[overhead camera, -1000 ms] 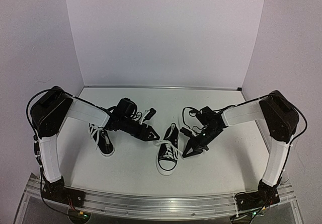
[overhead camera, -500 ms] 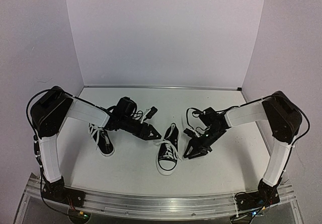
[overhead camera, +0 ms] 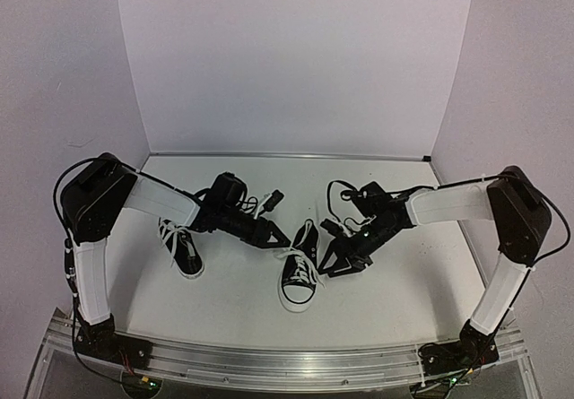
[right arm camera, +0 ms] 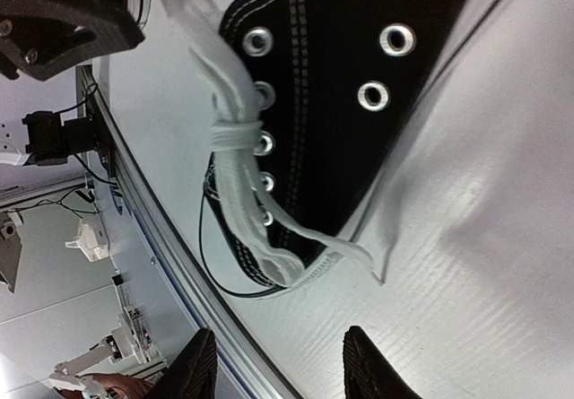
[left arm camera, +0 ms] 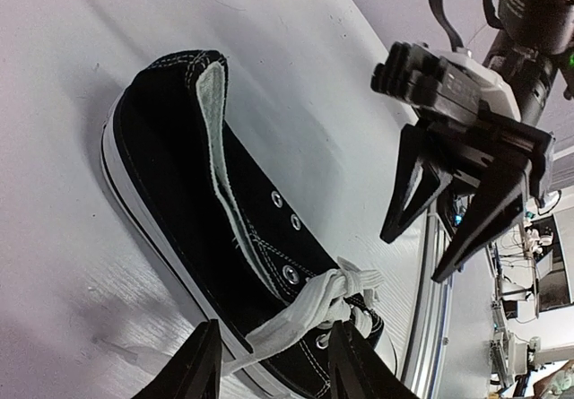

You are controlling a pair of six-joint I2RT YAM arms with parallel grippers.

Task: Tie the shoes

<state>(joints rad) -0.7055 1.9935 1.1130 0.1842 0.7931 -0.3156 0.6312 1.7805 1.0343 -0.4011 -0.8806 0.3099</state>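
Nearest the arm bases, 1 black sneaker [overhead camera: 300, 275] lies on the table [overhead camera: 233, 305], toe toward the bases, its white laces [right arm camera: 235, 139] tied in a bow. The right gripper [left arm camera: 413, 257], fingers apart and empty, has barely moved over the last second and now sits just beside the shoe. The left gripper [left arm camera: 277, 332], fingers also spread, straddles a slack lace end [left arm camera: 289, 316]. Farther left waits the 2nd sneaker [overhead camera: 182, 248]. Both arms look poised to take lace ends, and tying is nearly done on the near shoe.

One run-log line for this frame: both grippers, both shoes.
middle shoe: lace tied in a bow | left gripper: open, straddling lace end | right gripper: open beside it, holding nothing | second shoe: at left, not held
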